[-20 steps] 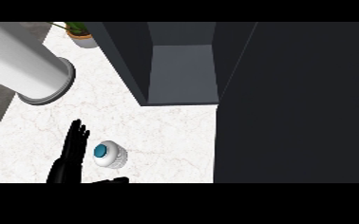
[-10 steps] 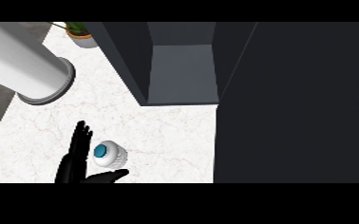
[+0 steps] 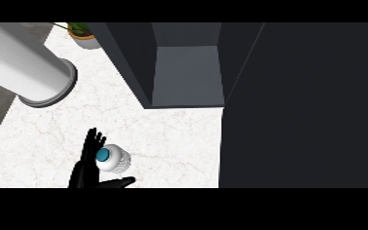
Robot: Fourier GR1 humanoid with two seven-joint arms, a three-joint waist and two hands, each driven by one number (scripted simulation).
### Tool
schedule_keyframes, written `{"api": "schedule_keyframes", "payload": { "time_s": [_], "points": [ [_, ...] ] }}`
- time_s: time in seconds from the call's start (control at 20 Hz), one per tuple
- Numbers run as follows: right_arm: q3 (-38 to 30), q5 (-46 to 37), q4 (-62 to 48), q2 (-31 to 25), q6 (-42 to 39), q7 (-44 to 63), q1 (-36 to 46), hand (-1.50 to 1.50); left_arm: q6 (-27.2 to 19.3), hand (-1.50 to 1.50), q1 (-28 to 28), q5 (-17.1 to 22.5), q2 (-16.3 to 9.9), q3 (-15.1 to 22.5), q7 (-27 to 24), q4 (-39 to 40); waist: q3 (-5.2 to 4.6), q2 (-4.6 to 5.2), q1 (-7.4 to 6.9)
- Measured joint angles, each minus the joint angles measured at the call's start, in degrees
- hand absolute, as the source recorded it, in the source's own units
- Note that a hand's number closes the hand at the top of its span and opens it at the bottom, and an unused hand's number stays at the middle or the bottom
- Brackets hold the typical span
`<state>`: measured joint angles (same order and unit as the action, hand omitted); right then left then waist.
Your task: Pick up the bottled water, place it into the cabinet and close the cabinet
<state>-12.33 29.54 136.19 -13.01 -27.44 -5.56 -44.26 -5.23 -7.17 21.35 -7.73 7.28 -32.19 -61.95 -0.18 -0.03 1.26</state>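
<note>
Black hand (image 3: 90, 163) open beside upright bottle (image 3: 112, 159), thumb below; I'd wrap fingers round its body before lifting toward cabinet (image 3: 188, 73).

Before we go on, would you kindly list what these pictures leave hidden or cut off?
- Head view: the white bottled water with a blue cap shows only its top and one side; its base is hidden beneath it.
- The left robot hand is cut off at the lower edge; whether it touches the bottle cannot be told.
- The right robot hand shows nowhere.
- The dark grey cabinet is cut off by the upper edge, and its large dark door by the right edge.
</note>
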Motion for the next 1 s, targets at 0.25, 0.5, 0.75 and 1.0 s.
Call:
{"api": "schedule_keyframes", "payload": {
  "time_s": [0.25,0.5,0.75,1.0],
  "points": [
    [-0.56,0.73,-0.18,0.01,-0.82,-1.29,-1.41,-1.50,4.82,1.50,3.03,0.34,1.68,-0.85,-5.59,7.67,0.01,0.00,0.07],
    [-1.63,1.55,-0.31,-0.77,-1.40,-2.32,-2.62,-1.50,10.37,1.50,4.91,3.57,3.07,-2.90,-8.08,11.04,0.10,-0.05,-0.11],
    [-2.78,2.44,-0.27,-1.58,-1.39,-2.62,-3.43,-1.50,15.24,1.50,5.87,5.03,3.12,-3.82,-9.99,12.97,0.17,-0.09,-0.32],
    [-3.45,3.12,-0.32,-1.68,-2.57,-3.97,-4.97,-1.50,16.37,1.50,8.12,4.20,2.97,-4.44,-12.90,14.67,0.09,-0.06,-0.20]
  ]
}}
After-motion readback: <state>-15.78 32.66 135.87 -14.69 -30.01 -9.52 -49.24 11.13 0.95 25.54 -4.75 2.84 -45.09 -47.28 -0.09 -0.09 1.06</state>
